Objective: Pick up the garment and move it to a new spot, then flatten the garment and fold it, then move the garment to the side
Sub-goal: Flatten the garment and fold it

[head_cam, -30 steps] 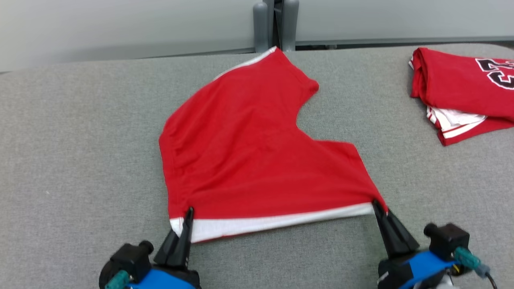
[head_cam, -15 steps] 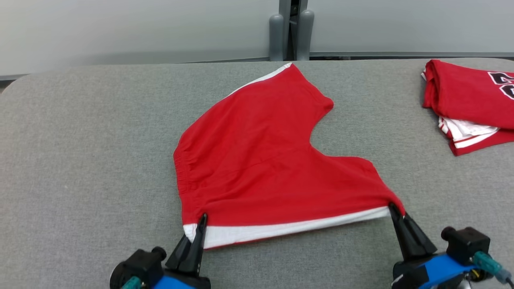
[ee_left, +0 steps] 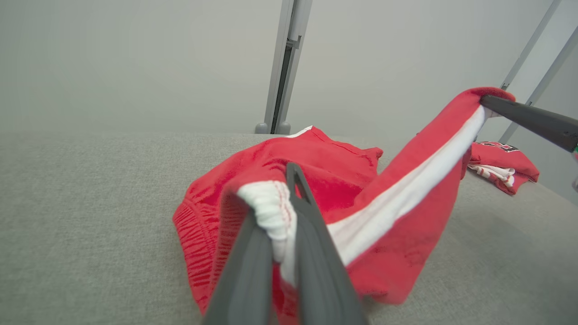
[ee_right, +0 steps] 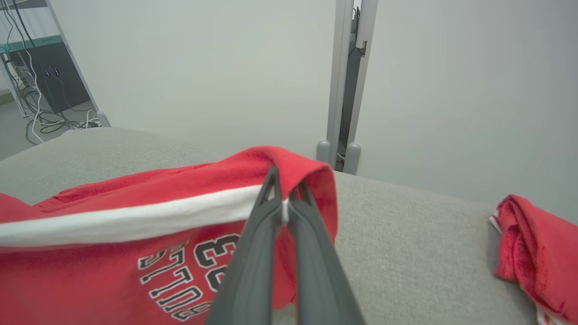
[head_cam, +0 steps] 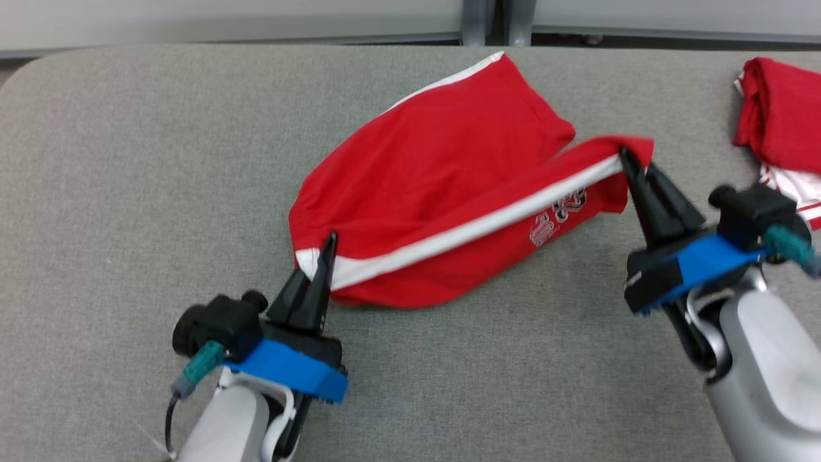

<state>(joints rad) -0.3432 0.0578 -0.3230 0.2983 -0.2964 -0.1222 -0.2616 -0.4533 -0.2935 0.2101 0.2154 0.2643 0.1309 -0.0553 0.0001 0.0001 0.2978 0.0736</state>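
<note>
Left gripper (head_cam: 330, 239) and right gripper (head_cam: 622, 154) — both pinching the garment's (head_cam: 436, 147) striped edge (head_cam: 474, 228) — have lifted it toward twelve o'clock; folding has begun.

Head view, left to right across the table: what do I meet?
From the left: left gripper, shut on one end of the white stripe → red shorts → right gripper, shut on the raised other end → second red garment at the right edge.
</note>
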